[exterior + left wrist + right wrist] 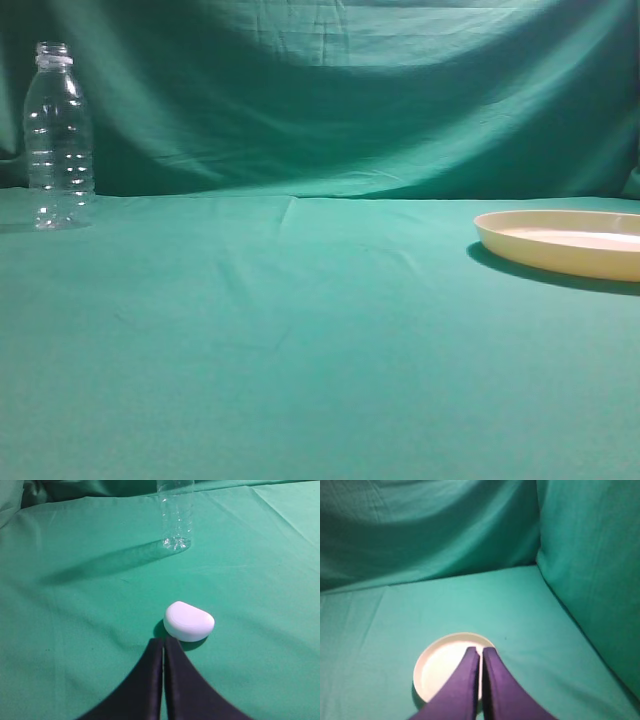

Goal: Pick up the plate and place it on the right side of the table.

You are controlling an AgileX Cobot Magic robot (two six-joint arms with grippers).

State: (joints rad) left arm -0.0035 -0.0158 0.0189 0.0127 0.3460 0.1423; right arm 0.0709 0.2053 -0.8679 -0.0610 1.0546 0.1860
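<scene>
In the exterior view one plate (565,243) is seen lying flat on the right side of the table (300,340), cut off by the frame's right edge — wide, shallow, round, cream-yellow, with a low raised rim and a paler floor; one clear bottle (58,138) is stood upright far to the left, before the draped green backdrop (350,90), and no pincer is shown here. In the left wrist view the left gripper (163,641) is seen with its two dark fingers pressed together, nothing held between them; one small white rounded object (189,621) lies just beyond and slightly right of the tips, and the single bottle (175,515) is stood farther ahead, its top cropped. In the right wrist view the right gripper (480,652) is likewise closed tip to tip and empty — the plate (440,667) is seen below and just behind the tips, partly hidden by the fingers, resting on the table well clear of the cloth walls.
</scene>
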